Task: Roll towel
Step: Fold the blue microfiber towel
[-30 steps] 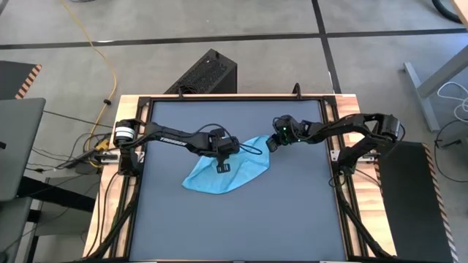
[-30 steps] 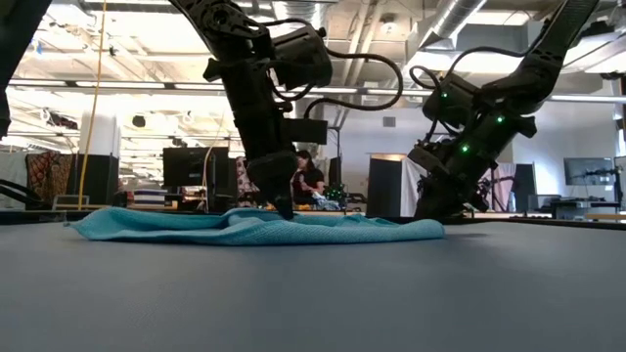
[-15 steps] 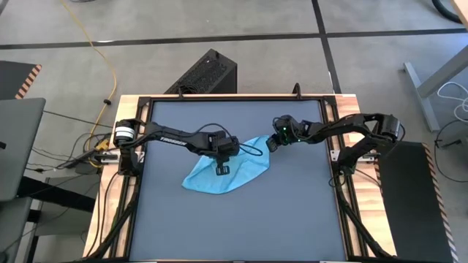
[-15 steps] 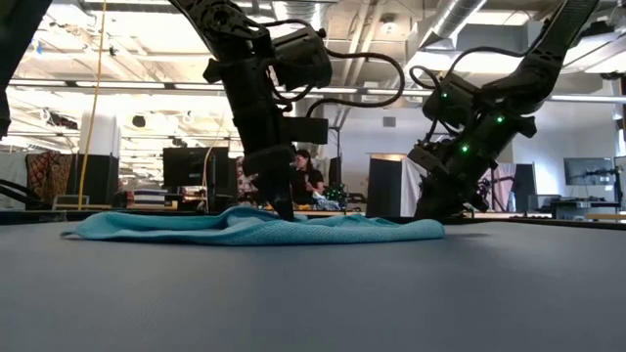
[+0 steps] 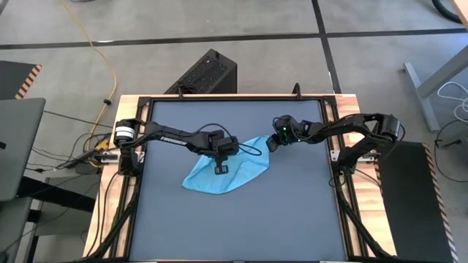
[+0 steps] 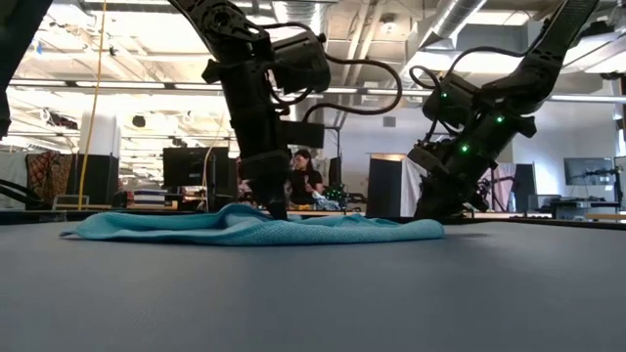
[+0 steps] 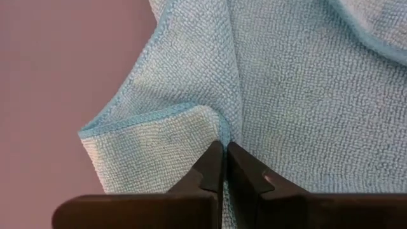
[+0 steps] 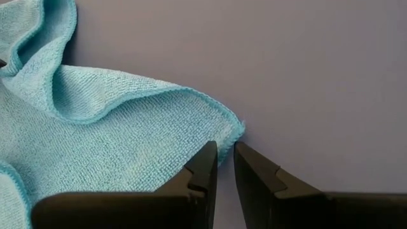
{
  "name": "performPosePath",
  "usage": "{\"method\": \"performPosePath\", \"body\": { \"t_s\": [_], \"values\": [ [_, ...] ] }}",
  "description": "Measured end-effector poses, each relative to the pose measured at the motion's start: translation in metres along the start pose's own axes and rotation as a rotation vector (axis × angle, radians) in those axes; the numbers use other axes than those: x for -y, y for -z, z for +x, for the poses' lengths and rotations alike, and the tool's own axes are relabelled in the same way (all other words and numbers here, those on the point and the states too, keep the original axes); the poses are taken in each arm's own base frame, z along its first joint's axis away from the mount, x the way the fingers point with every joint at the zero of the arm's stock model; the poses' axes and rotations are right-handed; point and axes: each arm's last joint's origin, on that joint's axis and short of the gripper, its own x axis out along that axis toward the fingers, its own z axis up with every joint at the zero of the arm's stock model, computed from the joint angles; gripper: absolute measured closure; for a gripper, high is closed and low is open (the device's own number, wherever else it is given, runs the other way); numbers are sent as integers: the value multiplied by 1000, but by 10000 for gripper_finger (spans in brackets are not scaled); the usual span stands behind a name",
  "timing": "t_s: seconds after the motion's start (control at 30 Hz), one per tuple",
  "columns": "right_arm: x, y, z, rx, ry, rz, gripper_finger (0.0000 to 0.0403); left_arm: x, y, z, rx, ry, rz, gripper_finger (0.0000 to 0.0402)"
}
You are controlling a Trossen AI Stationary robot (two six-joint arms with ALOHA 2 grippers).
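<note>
The towel (image 5: 227,174) lies crumpled and loosely folded near the middle of the table (image 5: 292,219), a little toward its far edge, spread low with soft ridges and one hem turned over. The left gripper (image 5: 221,169) stands on the towel's middle, its jaws fully closed and pinching a small pucker of cloth where a folded hem meets the flat layer, as the left wrist view shows (image 7: 224,152). The right gripper (image 5: 269,145) sits low at the towel's far right corner, jaws narrowed to a thin gap with the corner's hem just at the fingertips (image 8: 206,156); whether cloth is actually caught there cannot be told. The cloth looks light, limp and terry-textured, so it should grip well but sag, bunch and drag over the table rather than hold a shape. Pinching a mid-cloth fold likely lifts only a tent; for rolling, the hemmed edges and corners seem the better holds, with both grippers spaced along one edge to keep the roll even.
</note>
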Motion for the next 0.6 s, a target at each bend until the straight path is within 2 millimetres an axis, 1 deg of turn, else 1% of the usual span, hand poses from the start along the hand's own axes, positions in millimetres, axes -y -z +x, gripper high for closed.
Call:
{"method": "performPosePath", "body": {
  "t_s": [0.27, 0.6],
  "values": [
    [0, 0, 0, 0, 0, 0, 321, 0, 3, -1, -31, 6, -2, 401],
    [0, 0, 0, 0, 0, 0, 321, -4, -3, -18, 32, 4, -15, 401]
  ]
}}
